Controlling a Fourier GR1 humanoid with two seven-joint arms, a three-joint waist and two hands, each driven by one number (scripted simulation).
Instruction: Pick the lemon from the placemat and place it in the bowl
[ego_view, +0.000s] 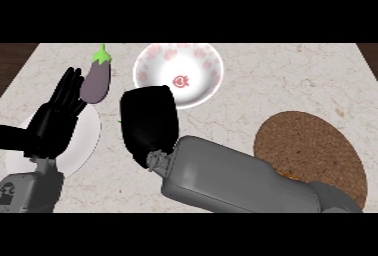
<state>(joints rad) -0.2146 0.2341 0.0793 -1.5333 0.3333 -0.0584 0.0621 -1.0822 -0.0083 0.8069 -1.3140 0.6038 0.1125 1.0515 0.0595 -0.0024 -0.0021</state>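
Right hand (151, 125) seen from the back, at near-left rim of bowl (193, 95), overlapping it in view. Open or closed: can't tell from this angle, nor any contents. Lemon nowhere in view: not on visible part of placemat (317, 145), not in bowl; prob. hidden in the hand or under the forearm. Judged step: carry to bowl, nearly there. Needed next: a bit fwd over bowl centre, then release w/o clipping rim. Eggplant (96, 77) left of bowl, apart. Left hand (55, 117) open, fingers up, resting over white plate (87, 137).
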